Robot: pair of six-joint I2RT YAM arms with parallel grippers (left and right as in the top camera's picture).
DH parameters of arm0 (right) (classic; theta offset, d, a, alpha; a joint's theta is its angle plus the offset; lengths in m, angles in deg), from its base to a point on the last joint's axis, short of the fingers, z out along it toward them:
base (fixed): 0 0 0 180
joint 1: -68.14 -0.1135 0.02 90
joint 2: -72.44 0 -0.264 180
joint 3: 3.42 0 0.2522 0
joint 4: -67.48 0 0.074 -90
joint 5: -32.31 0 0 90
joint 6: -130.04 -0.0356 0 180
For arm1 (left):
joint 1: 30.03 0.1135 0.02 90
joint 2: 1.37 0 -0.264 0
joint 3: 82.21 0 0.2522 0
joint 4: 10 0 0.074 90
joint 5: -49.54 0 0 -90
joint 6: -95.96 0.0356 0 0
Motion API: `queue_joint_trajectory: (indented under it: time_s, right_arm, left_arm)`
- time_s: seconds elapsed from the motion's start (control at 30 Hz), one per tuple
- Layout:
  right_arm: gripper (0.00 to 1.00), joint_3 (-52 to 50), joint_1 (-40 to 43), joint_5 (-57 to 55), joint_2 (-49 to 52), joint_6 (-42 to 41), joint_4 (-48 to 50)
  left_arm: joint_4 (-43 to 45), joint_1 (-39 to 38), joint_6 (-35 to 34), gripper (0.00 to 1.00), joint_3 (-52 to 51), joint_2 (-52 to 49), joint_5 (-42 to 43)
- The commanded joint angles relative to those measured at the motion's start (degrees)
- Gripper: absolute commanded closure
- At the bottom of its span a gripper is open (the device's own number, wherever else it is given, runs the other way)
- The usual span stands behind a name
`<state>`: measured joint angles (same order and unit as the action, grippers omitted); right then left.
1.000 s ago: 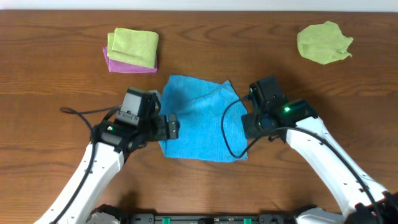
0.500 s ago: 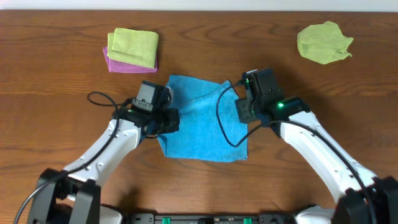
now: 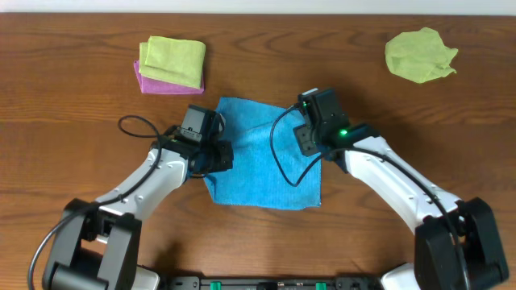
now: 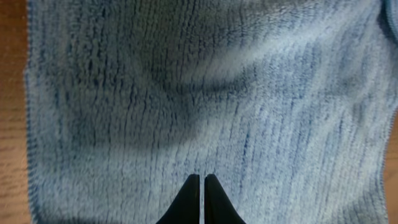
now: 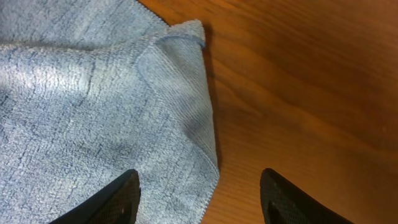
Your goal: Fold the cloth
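The overhead view looks straight down on the whole bench (image 3: 266, 48) and both arms. The left wrist view sits close over the cloth (image 4: 199, 93), behind the closed left end effector (image 4: 202, 177). The right wrist view, equally near, looks past the parted right end effector (image 5: 199, 186) at a cloth corner. All three views share the cloth.

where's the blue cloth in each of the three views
overhead: the blue cloth lies in the middle of the picture, on the wooden table.
left wrist: the cloth fills almost the whole picture; wood shows only at the side edges.
right wrist: the cloth covers the left part, with one corner at top centre.
shared landmark: the cloth's edge against the brown wood.
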<state>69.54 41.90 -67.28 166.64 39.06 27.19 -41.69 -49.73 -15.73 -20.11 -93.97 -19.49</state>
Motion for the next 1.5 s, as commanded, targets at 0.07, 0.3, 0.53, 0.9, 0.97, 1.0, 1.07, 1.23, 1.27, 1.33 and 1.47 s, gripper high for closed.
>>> queue_joint_trajectory:
  time_s: [0.07,0.3,0.53,0.9,0.97,1.0,1.07,1.23,1.27,1.33,1.47]
  right_arm:
    - [0.38,3.0,-1.2,-3.4,4.5,3.1,0.4]
    - [0.40,8.5,-1.2,-5.4,11.1,4.9,0.4]
    - [0.42,10.5,-1.2,-5.4,12.9,4.9,1.3]
    - [0.47,10.5,-1.4,-3.0,13.9,4.9,2.9]
    - [0.47,10.5,-1.8,-3.0,14.5,4.9,3.0]
    - [0.47,10.5,-2.2,-3.0,14.9,4.9,3.1]
    - [0.48,10.6,-2.5,-3.1,15.5,4.9,3.4]
    - [0.49,10.6,-2.7,-3.1,16.9,4.9,4.5]
    - [0.49,10.6,-2.7,-3.1,17.2,4.9,4.7]
    - [0.51,10.6,-2.7,-3.1,17.6,4.9,4.9]
    - [0.60,10.6,-2.7,-4.0,18.1,4.9,5.5]
  left_arm:
    - [1.6,0.1,-0.7,0.94,-0.3,-1.1,-0.6]
    - [1.7,0.1,-1.6,0.94,-0.3,-2.7,-0.6]
    - [1.9,0.1,-1.7,0.94,-0.3,-2.7,-0.6]
    - [2.1,0.1,-1.7,0.94,-0.3,-2.8,-1.7]
    - [2.2,0.1,-1.8,0.94,-0.3,-2.8,-1.7]
    - [2.2,0.1,-2.2,0.94,-0.3,-2.8,-1.7]
    - [2.2,0.1,-2.4,0.94,-0.3,-2.8,-1.7]
    - [2.2,0.1,-2.8,0.94,-0.3,-2.8,-1.6]
    - [2.2,0.1,-2.8,0.94,-0.3,-2.8,-1.6]
    - [2.2,0.1,-2.8,0.94,-0.3,-2.8,-1.4]
    - [2.2,0.1,-2.8,0.94,-0.3,-2.8,-1.4]
